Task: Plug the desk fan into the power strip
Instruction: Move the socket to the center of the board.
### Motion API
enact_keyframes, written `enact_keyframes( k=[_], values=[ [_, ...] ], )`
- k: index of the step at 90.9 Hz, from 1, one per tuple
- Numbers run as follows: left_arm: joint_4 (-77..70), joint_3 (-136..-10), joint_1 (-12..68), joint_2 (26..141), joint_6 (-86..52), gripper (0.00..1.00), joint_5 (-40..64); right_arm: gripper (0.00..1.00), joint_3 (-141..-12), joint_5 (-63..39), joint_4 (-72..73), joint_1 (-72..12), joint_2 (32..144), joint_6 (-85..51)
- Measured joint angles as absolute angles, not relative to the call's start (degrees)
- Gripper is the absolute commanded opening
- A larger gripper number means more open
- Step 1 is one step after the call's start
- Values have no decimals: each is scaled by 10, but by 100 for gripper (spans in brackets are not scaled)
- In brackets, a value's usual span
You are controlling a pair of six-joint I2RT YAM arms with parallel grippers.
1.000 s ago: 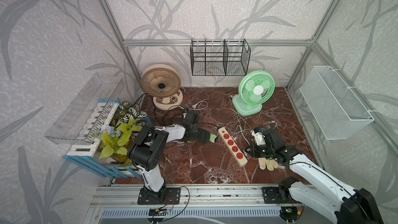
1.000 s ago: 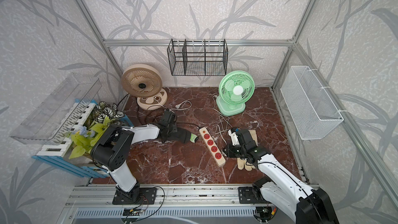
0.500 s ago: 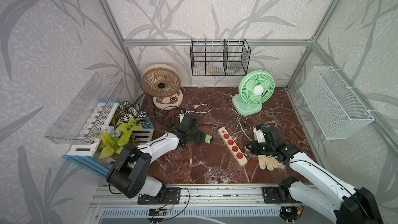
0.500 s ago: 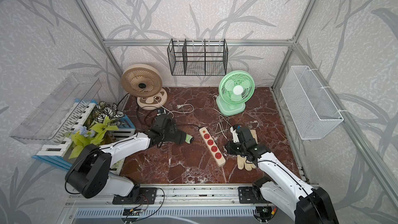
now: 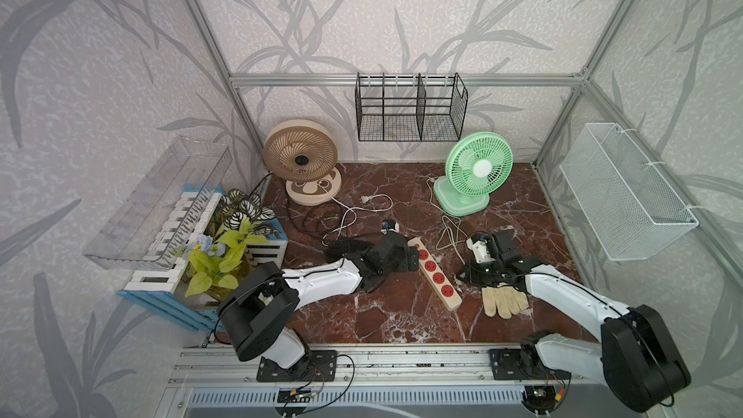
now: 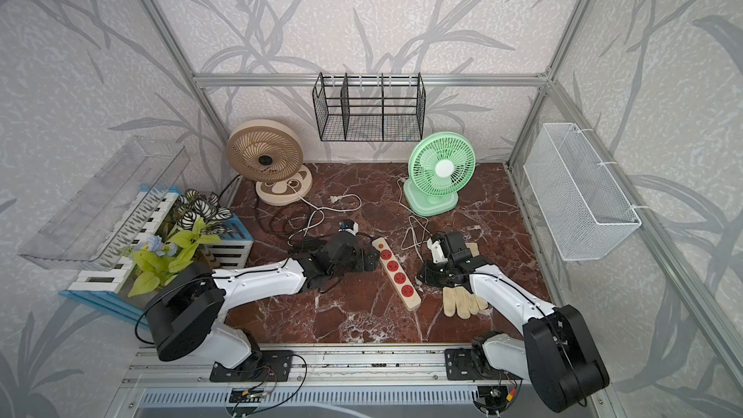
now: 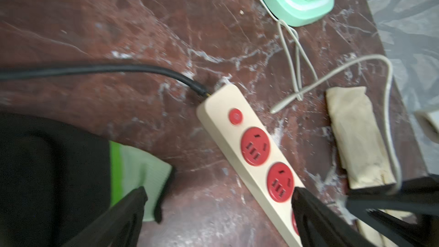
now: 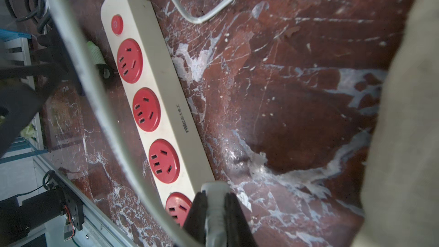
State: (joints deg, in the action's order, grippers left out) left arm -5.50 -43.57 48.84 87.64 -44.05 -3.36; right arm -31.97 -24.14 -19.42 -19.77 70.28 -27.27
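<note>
Left pincer [image 7: 218, 190] is standing wide apart, gripping nothing. The right pincer [image 8: 215, 196] is squeezing together on one plug [image 8: 214, 212], a pale grey, ribbed, rounded moulding.

One strip [image 7: 219, 105] is lying flat between the two pincers. It is a long cream plastic bar with rounded corners, smooth and slightly scuffed. It is carrying four round red sockets [image 8: 146, 109] in a row. One small round red button [image 8: 117, 24] is sitting at the end nearer the left pincer, where one thick black cord [image 7: 107, 68] is leaving it. One finger of the left pincer is hanging over the strip just past its second socket; whether it is touching, I cannot tell. The right pincer is hovering just above the strip's other end, beside the fourth socket, with the plug not yet in.

One thin pale cord [image 8: 95, 96] is looping from the plug past the right pincer towards the green fan [image 5: 478, 166]. Two fans are standing well beyond both pincers, the green fan and a beige fan [image 5: 300, 154]. Each is showing a round slatted plastic grille on a flat base. A second plug [image 5: 364, 199], white, is lying loose well beyond the left pincer.

Two gloves are lying on the table [image 5: 394, 315]. One black glove [image 7: 47, 174] with a ribbed green cuff is lying under the left pincer's other finger. One cream glove [image 5: 504, 301], leathery and creased, is lying just beside the right pincer, on the side away from the strip. The table is showing glossy red-brown marble veined with white.
</note>
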Motion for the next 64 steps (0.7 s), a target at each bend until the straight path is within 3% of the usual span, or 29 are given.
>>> enact_keyframes(
  k=[32,64],
  values=[
    [-132,-382,506,875,-535,100,-19,0,-405,-291,-164,-224,837,-272],
    [-164,-337,442,866,-552,100,-25,0,-541,-328,-115,-297,1004,-299]
  ],
)
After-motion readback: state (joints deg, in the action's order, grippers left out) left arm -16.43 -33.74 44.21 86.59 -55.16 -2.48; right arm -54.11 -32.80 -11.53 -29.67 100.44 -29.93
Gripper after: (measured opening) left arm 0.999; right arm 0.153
